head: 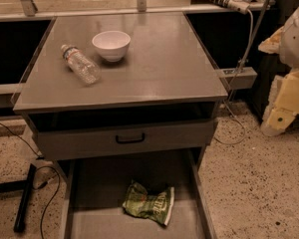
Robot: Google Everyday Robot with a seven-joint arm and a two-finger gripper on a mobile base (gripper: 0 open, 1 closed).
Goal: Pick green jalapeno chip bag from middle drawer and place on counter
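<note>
The green jalapeno chip bag (pixel 148 203) lies crumpled on the floor of the pulled-out middle drawer (pixel 94 218), right of the drawer's middle, its pale end pointing right. The counter (pixel 159 63) is the grey top of the cabinet above it. My gripper (pixel 277 116) hangs at the far right edge of the view with the pale arm, level with the cabinet's upper part. It is well to the right of the cabinet and far above and to the right of the bag. It holds nothing that I can see.
A white bowl (pixel 111 45) and a clear plastic bottle (pixel 80 63) lying on its side sit on the counter's back left. A closed drawer front with a black handle (pixel 130 139) juts out above the open drawer. Cables (pixel 45 183) run on the floor at left.
</note>
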